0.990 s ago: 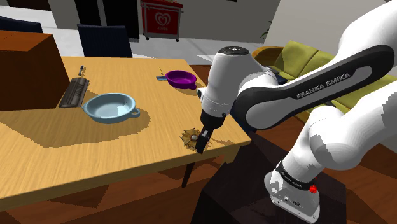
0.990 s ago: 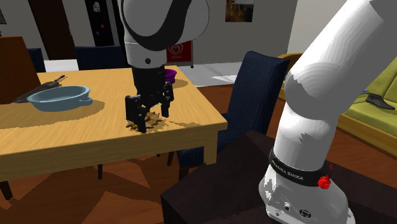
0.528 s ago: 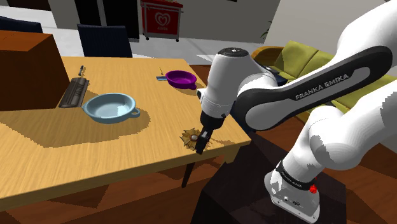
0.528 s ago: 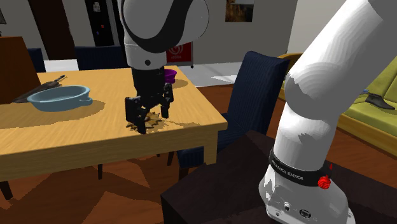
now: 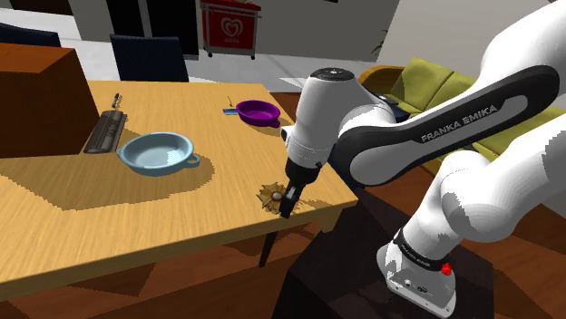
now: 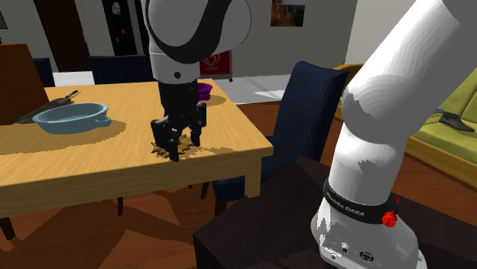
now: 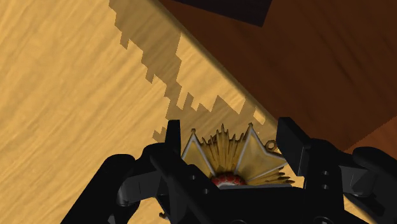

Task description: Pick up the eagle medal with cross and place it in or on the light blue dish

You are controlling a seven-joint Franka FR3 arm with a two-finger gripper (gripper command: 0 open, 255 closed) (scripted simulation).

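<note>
The table [image 5: 136,217] is matt grained wood, the medal [image 7: 222,153] ridged gold metal, the dish [image 5: 150,169] smooth.

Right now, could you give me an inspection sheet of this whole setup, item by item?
Surface: wooden table, partly in shadow.
Job's things: gold medal lying near the table's edge by the stand; light blue dish empty, well apart from it.
Clutter: purple dish, dark flat object, brown box.
End effector: down at the table, over the medal.
Cables: nothing seen.
Surroundings: dark blue chair, yellow-green sofa, red sign.
</note>
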